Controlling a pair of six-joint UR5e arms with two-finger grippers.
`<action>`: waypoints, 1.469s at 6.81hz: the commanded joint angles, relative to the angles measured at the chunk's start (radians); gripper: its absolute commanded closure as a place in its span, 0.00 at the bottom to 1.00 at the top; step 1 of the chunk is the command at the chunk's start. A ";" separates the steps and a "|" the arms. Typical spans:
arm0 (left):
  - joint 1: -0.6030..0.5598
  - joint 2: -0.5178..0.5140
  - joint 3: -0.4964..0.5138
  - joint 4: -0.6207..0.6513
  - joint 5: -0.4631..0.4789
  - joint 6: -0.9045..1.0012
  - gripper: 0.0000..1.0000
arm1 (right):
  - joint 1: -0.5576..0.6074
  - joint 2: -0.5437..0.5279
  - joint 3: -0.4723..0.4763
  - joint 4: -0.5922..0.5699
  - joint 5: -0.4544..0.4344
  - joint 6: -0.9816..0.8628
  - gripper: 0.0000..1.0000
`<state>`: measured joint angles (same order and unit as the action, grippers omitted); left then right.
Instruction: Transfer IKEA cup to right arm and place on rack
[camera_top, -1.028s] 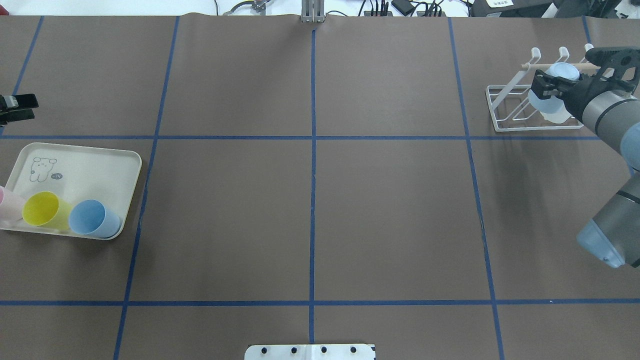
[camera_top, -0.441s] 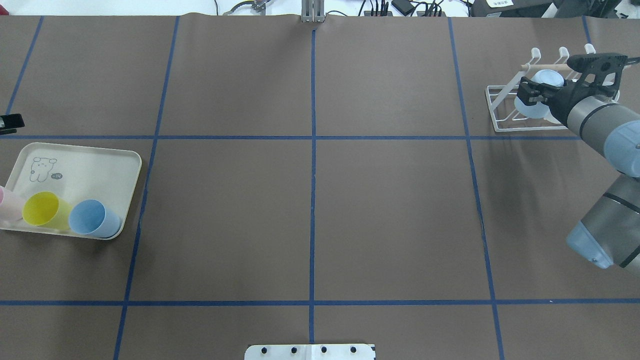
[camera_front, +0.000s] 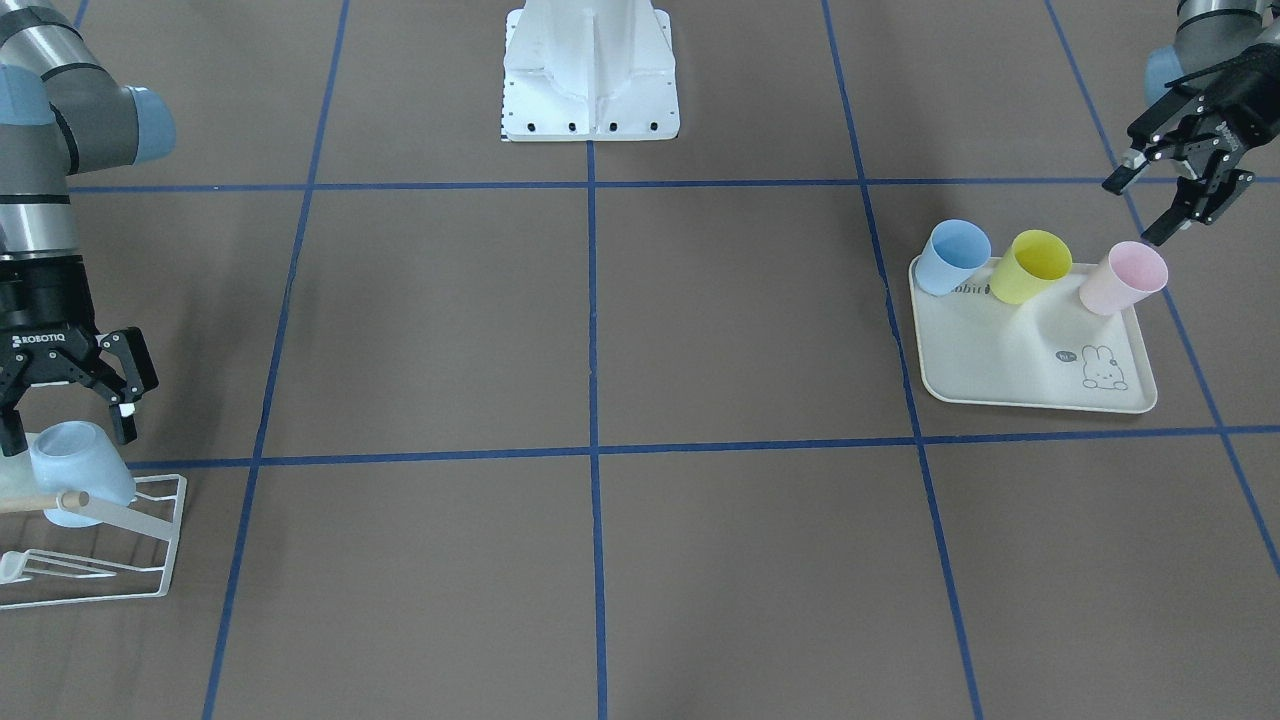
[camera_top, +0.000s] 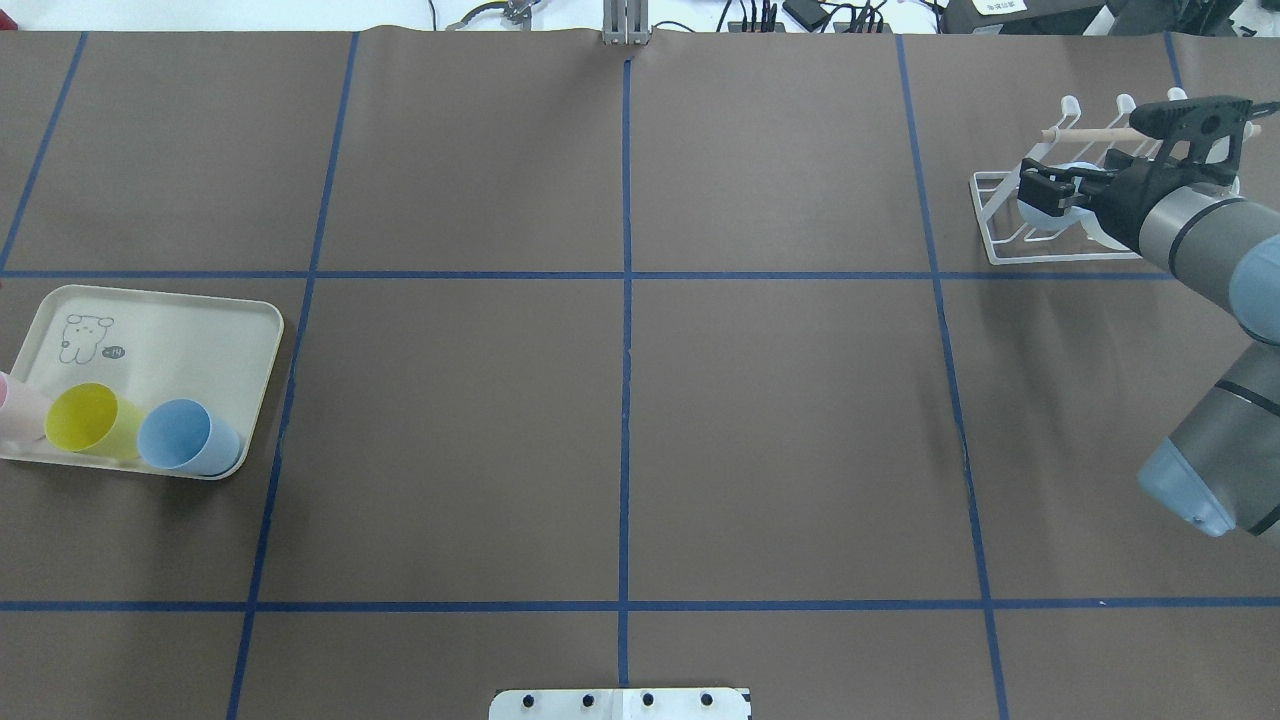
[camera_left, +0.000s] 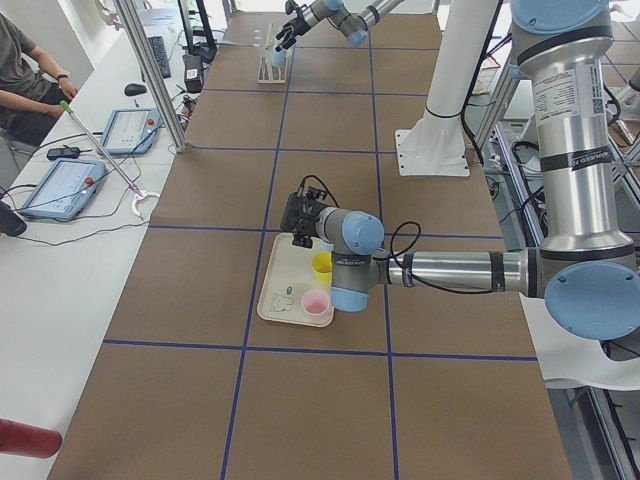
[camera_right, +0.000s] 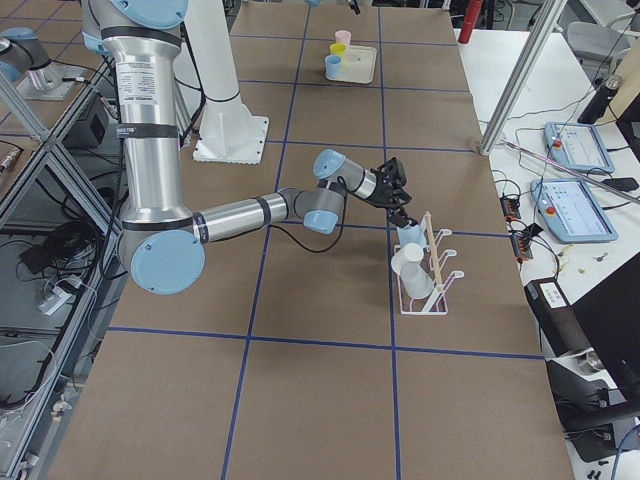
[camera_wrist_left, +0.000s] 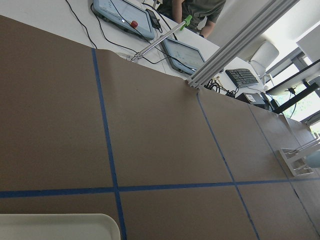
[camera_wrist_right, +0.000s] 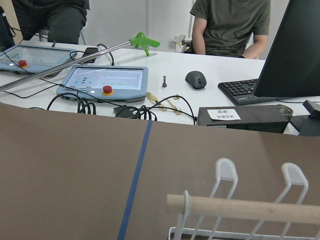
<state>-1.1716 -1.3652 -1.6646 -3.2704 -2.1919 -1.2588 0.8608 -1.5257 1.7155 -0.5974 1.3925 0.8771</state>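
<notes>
Nearest the robot, on the left, the cream rabbit-print plastic tray (camera_front: 1010, 370) carries a pink plastic cup (camera_front: 1120, 280), and the left gripper (camera_front: 1132, 214) is held close by it with fingers spread and nothing held. Farther off, on the right, the pale blue translucent plastic cup (camera_front: 82, 472) is seated on the white wire rack (camera_wrist_right: 226, 171), its long axis tilted along a slanted prong. The right gripper (camera_front: 66, 436) is poised directly over it, fingers spread wide and gripping nothing. Whether a pad touches the cup cannot be told. Withdrawal up and away along that tilt is judged safest, so that the cup is not dragged off.
</notes>
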 joint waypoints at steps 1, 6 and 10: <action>-0.069 0.053 0.031 0.014 -0.047 0.147 0.00 | 0.018 -0.010 0.059 -0.002 0.074 -0.003 0.00; -0.095 0.144 0.008 0.459 -0.049 0.709 0.00 | 0.041 -0.011 0.274 -0.150 0.275 0.121 0.00; -0.077 0.111 0.009 0.773 -0.035 0.952 0.00 | 0.035 0.047 0.297 -0.150 0.295 0.286 0.00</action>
<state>-1.2513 -1.2362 -1.6554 -2.5742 -2.2295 -0.3567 0.8968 -1.4953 2.0106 -0.7462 1.6854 1.1347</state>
